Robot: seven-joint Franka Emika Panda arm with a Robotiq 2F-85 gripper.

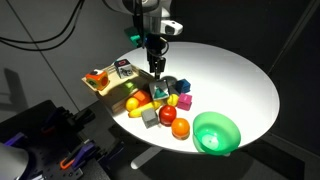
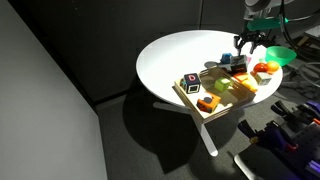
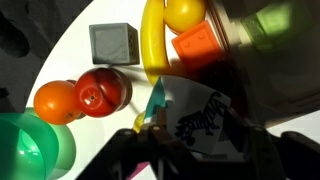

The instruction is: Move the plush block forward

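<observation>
The plush block (image 3: 195, 115) is white with a black zebra print and a teal edge. In the wrist view it fills the gap between my two dark fingers. My gripper (image 3: 195, 150) is open. In both exterior views my gripper (image 1: 157, 70) (image 2: 247, 50) hangs over the cluster of toys on the round white table (image 1: 240, 75); the block itself is visible there just below the fingers.
Near the block lie a grey cube (image 3: 112, 43), a red apple (image 3: 100, 92), an orange (image 3: 55, 102), a banana (image 3: 152, 40) and an orange block (image 3: 195, 45). A green bowl (image 1: 216, 132) stands near the table's edge. A wooden tray (image 2: 200, 98) holds more toys.
</observation>
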